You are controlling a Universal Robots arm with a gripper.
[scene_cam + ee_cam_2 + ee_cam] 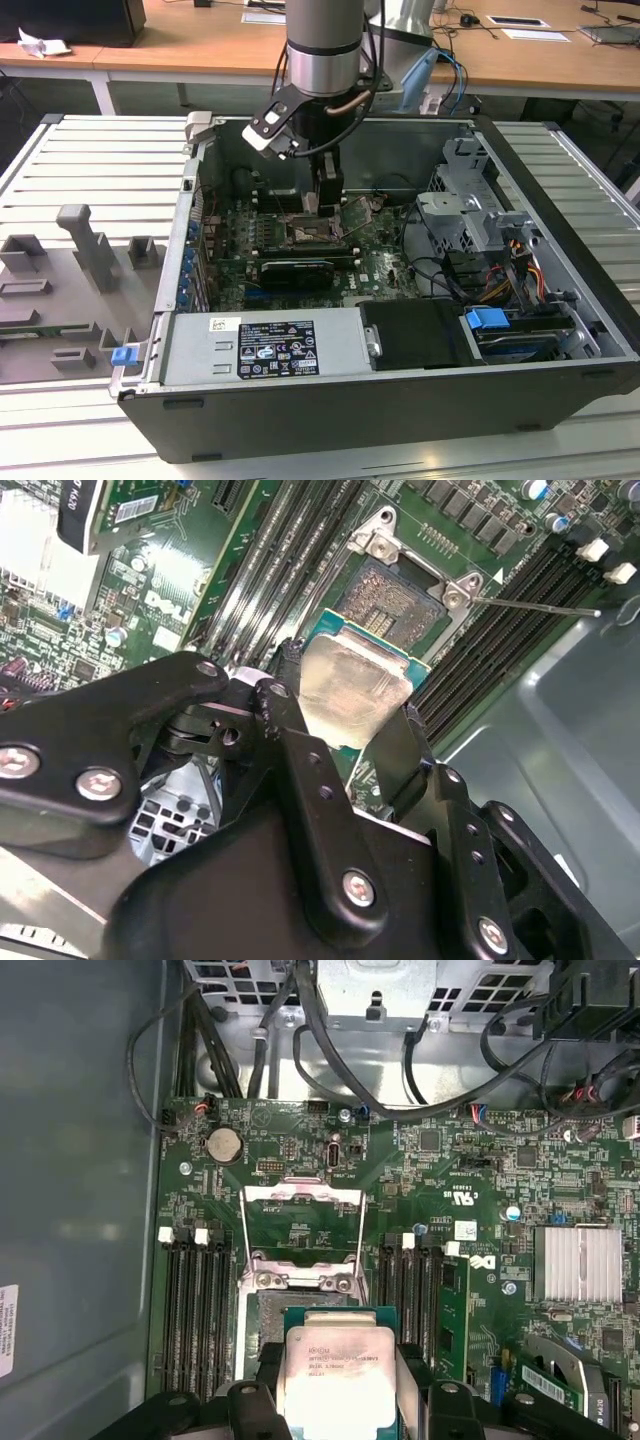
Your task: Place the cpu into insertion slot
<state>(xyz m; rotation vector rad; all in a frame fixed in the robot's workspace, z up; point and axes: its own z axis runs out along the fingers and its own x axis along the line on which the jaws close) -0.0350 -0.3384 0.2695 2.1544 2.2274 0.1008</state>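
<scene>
The cpu [352, 683], a thin square chip with a silver face on a green edge, sits between the two black fingers [287, 712] of my gripper [345, 695], which is shut on it. In the first wrist view the cpu [336, 1372] hangs just above the motherboard and partly covers the insertion slot [298, 1305], whose shiny metal frame [301, 1222] is flipped open. The second wrist view shows the dark socket [398, 595] uncovered just beyond the chip, its thin lever [535, 606] swung aside. In the exterior view my gripper [318, 205] reaches down into the computer case over the socket [316, 236].
Long black memory slots [198, 1310] flank the socket on both sides. A black graphics card [296, 271] lies toward the case front, cables [300, 1020] and a drive cage [470, 215] stand nearby. The case walls [190, 230] enclose the board, and a grey fixture plate [70, 280] lies outside.
</scene>
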